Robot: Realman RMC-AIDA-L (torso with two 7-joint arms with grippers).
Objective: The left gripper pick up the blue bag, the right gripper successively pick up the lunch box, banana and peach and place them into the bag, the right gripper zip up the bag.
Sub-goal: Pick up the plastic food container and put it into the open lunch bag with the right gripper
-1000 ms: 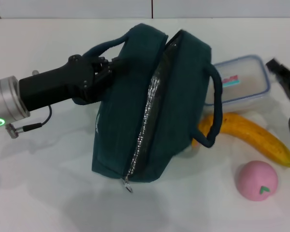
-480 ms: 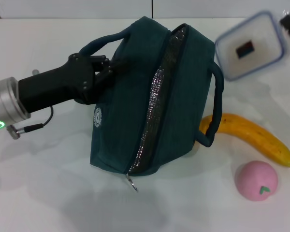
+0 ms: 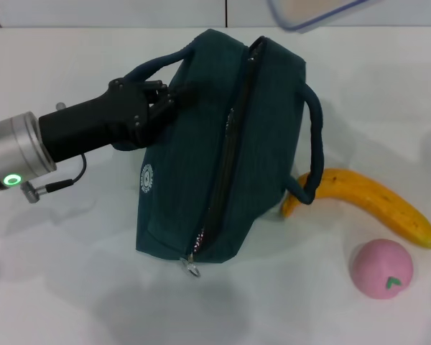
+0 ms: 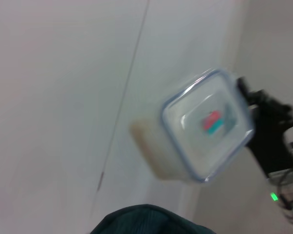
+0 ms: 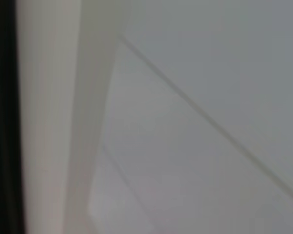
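Clamping: left hand on one bag; right hand on one lunch box.

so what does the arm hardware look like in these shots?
Left arm: a matte black forearm ending in a black hand, behind it a silver metal cylinder with a glowing green ring light. A thin black cable with a small metal plug loops beneath. The right hand, seen from the left wrist, is black and boxy, with a green light and thin cables nearby.
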